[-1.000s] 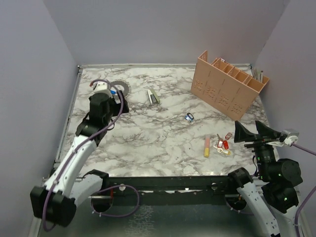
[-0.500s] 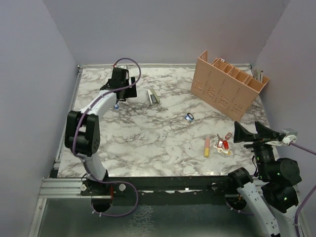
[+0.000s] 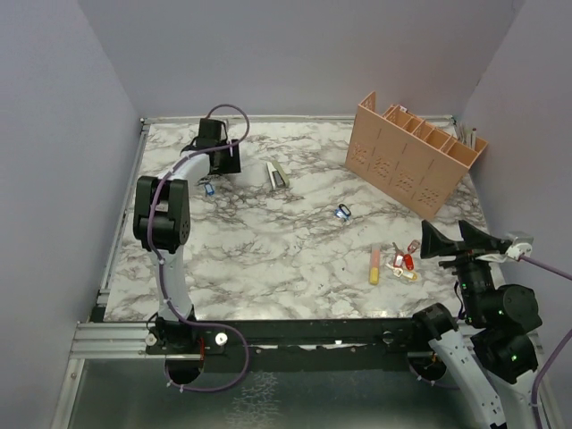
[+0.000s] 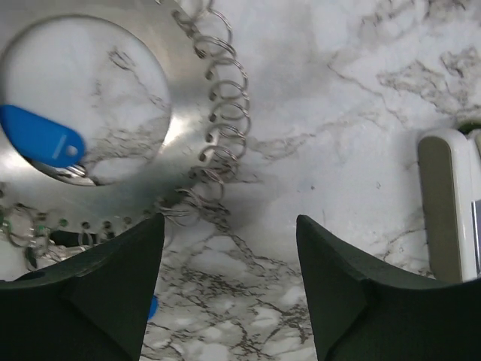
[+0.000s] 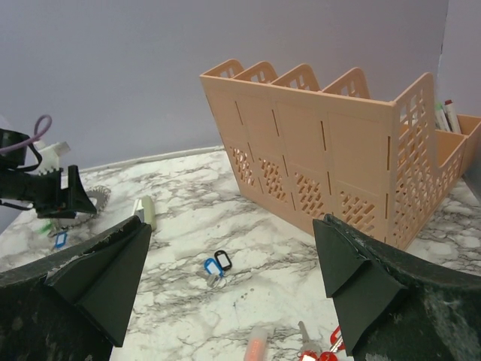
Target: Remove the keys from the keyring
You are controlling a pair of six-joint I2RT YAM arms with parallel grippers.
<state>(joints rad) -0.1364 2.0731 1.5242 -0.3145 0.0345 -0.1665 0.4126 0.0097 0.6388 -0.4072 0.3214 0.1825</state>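
Keyring (image 4: 184, 75) flat on table (image 4: 338, 75); left fingers (image 4: 98, 293) spread near its edge

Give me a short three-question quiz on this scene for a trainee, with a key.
1. True or false: the left gripper is shut on the keyring.
2. The key head lying in the keyring's open centre is: A red, B blue, C yellow.
3. Fill in: the right gripper hangs with its jaws ____.
Key: 1 false; 2 B; 3 open.
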